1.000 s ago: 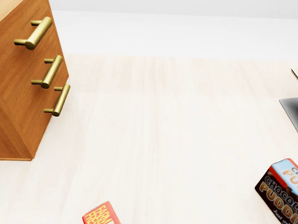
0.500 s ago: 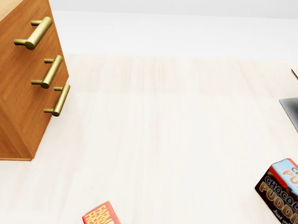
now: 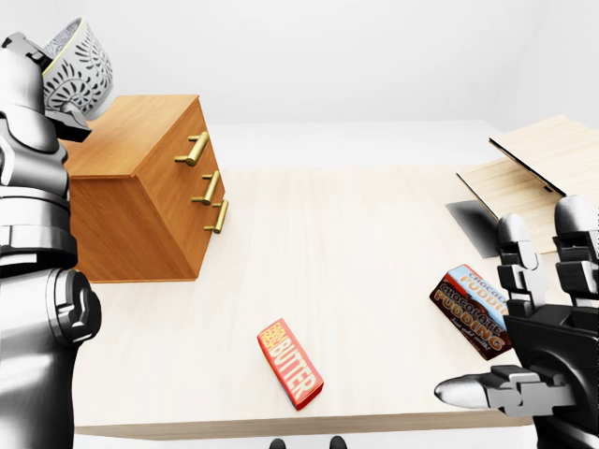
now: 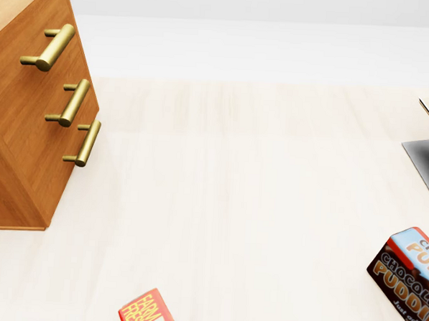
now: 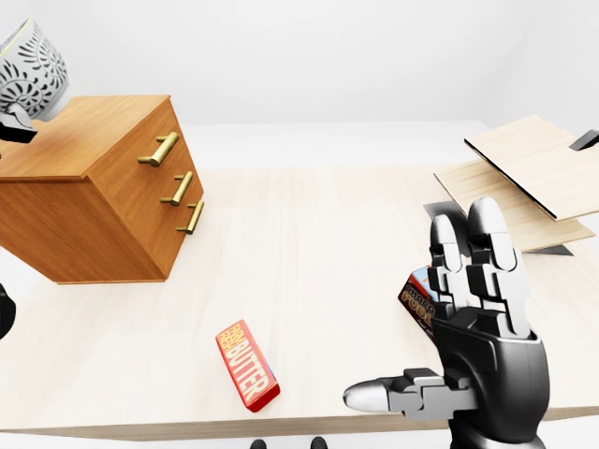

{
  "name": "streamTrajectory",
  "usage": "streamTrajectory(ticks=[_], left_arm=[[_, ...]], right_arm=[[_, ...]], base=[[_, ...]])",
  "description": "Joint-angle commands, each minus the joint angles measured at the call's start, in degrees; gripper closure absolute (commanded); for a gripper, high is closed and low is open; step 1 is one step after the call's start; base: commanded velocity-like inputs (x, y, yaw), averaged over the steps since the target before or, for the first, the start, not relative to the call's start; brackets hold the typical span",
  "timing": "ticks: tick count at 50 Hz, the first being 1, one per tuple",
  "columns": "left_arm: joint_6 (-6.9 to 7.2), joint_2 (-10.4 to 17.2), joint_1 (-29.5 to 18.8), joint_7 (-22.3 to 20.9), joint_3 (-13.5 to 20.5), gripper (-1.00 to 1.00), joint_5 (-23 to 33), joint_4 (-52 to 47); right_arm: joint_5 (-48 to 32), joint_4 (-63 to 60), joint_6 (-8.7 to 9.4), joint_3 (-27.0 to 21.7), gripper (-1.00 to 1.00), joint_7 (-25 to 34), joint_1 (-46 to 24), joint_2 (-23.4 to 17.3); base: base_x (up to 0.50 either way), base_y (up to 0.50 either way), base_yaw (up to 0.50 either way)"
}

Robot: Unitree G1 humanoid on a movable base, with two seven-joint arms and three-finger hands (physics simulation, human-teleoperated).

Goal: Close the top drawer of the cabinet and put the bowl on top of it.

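**Desk:** Where is the bowl?

**Photographer:** High at the top left of the left-eye view. The patterned white bowl is tilted and held aloft by the robot's raised left hand, whose fingers grasp it from below. It hangs over the left end of the wooden cabinet. Whether it touches the cabinet's top, I cannot tell.

**Desk:** And the drawer?

**Photographer:** The top drawer sits flush with the two below it, with three brass handles in a row down the cabinet's face.

**Desk:** The other hand?

**Photographer:** The right hand stands at the bottom right of the right-eye view. It is released, fingers upright and thumb pointing left, grasping nothing, well apart from the bowl. It partly hides a chocolate pudding box lying on the pale counter. A red butter box lies near the counter's bottom edge, and light wooden boards lie at the right.
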Motion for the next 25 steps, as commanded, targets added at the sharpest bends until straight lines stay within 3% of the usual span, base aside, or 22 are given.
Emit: streamTrajectory(ticks=[1,25], left_arm=[[0.00,-0.18,-1.00,4.58,-0.12,1.00,-2.36,4.14],[0.00,-1.73,0.38,6.32,-0.50,1.00,-2.37,6.17]], right_arm=[[-0.60,0.54,0.00,0.69,-1.00,-0.30,-0.08,-0.32],[-1.43,1.44,0.00,2.53,-1.00,-1.19,0.60,-1.10]], base=[[0.00,0.00,0.00],[0.00,0.00,0.00]])
